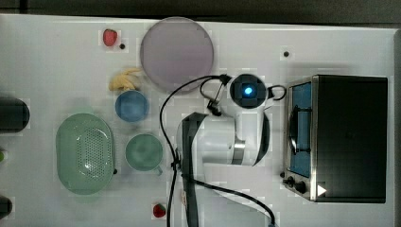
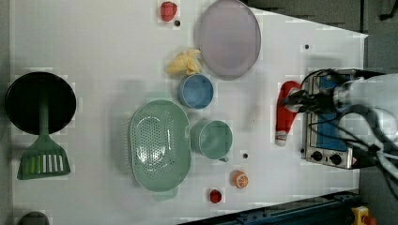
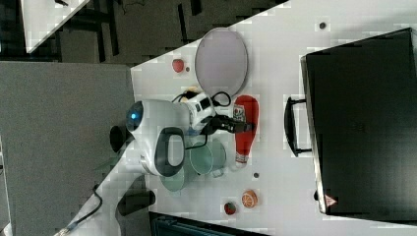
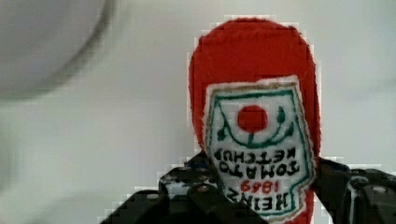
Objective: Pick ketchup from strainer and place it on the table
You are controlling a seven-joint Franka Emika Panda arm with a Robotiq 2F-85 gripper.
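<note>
The claw [image 3: 244,126] is closed partway around the middle of the ketchup [image 3: 244,129], holding it over bare table [image 3: 275,162] between mug [image 3: 209,157] and oven [image 3: 361,123], clear of the empty strainer [image 2: 159,145], seemingly ready to set down.

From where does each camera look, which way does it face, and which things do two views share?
Top view: overhead, looking straight down; arm covers the table centre.
Left view: high, looking down; strainer central, gripper on ketchup.
Right view: high, tilted; arm from behind, oven.
Wrist view: on the hand, facing the ketchup label; fingers flank it.
Shared: left and right views both show ketchup, plate.
</note>
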